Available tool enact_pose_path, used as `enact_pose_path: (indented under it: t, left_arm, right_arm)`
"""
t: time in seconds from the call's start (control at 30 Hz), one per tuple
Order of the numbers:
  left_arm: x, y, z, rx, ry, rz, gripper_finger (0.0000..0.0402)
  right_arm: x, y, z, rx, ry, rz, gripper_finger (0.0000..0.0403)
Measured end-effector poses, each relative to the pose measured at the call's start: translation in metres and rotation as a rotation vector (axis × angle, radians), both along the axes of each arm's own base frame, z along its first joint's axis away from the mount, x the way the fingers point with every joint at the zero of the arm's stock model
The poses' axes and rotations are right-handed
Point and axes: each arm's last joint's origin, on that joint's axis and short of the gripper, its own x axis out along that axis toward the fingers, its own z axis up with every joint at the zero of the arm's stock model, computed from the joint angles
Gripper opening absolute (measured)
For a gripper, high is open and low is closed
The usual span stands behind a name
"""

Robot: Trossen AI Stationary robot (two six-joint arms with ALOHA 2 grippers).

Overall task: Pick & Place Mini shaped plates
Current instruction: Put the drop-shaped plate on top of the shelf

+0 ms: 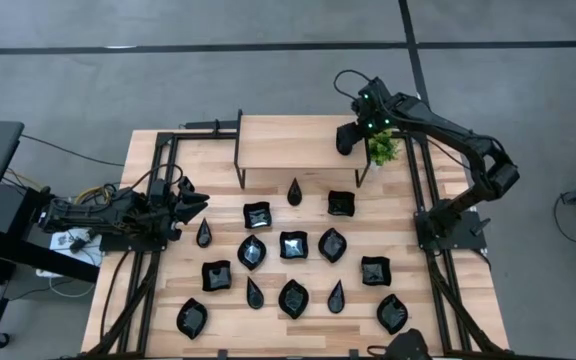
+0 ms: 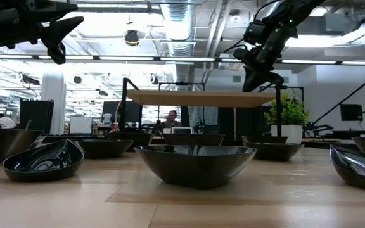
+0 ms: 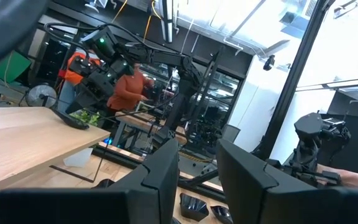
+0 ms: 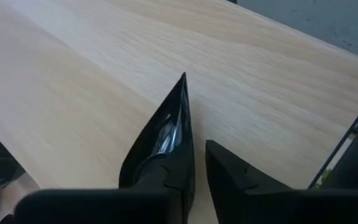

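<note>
Shelf: R gripper w/ teardrop plate.

The scene is lit brightly from overhead; ceiling lights are blown out in the low view, and glare is seen on the plates.

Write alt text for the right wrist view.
A pointed black plate sits between the right gripper's dark fingers, its tip aimed out over a light wooden shelf surface.
</note>
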Motion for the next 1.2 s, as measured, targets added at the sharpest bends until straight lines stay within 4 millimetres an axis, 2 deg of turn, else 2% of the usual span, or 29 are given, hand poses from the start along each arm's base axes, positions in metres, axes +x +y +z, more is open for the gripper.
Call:
enact_pose_path:
  t: [0.3,0.57,0.7,0.8,0.9,1.0,1.2]
  left_arm:
    - [0.000,0.000,0.000,0.000,-0.004,0.000,0.0112]
    - [0.000,0.000,0.001,-0.001,-0.007,0.000,0.0112]
    - [0.000,0.000,0.001,0.000,-0.007,0.000,0.0112]
    - [0.000,0.000,0.001,0.000,-0.007,0.000,0.0112]
    - [0.000,0.000,0.001,0.000,-0.007,0.000,0.0112]
    - [0.000,0.000,0.001,0.000,-0.008,0.000,0.0112]
    - [0.000,0.000,0.001,-0.002,-0.012,0.005,0.0112]
  right_arm:
    - [-0.004,-0.001,0.003,-0.019,-0.003,0.003,0.0059]
    - [-0.013,0.015,0.031,-0.116,-0.082,0.043,0.0059]
    - [0.000,0.030,0.034,-0.086,-0.147,0.157,0.0059]
    - [0.018,0.038,0.027,-0.072,-0.140,0.222,0.0059]
    - [0.033,0.042,0.018,-0.090,-0.083,0.261,0.0059]
    - [0.046,0.044,0.020,-0.176,-0.013,0.272,0.0059]
    - [0.067,0.039,0.030,-0.237,0.116,0.306,0.0059]
